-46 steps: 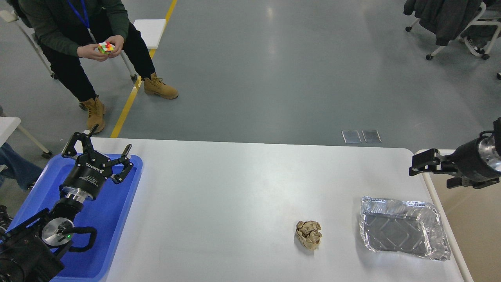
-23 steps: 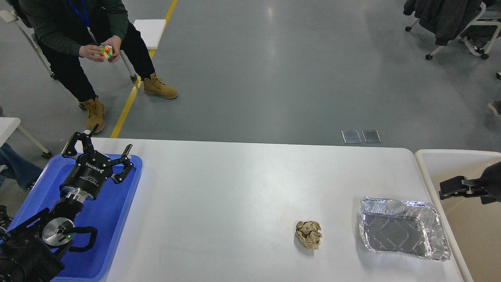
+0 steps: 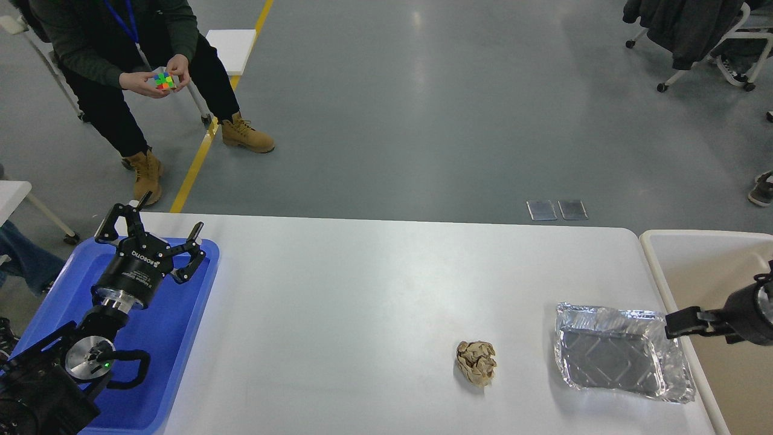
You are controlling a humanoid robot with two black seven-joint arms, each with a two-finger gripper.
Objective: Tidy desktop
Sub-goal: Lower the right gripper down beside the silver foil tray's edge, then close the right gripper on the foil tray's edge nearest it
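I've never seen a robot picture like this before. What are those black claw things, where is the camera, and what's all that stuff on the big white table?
The camera sits in the robot's head, looking down over its own arms. The black claw on the left is its left gripper, a two-finger hand, open and empty, hanging over a blue tray. The dark piece coming in from the right is its right gripper, seen side-on, so I can't tell whether it's open.

The white desktop is what the robot has to tidy. On it lie a crumpled brown paper ball and a shiny foil tray. A beige bin stands beside the desktop's right end.

Neither gripper holds anything. Behind the table, a seated person is turning a colourful puzzle cube.
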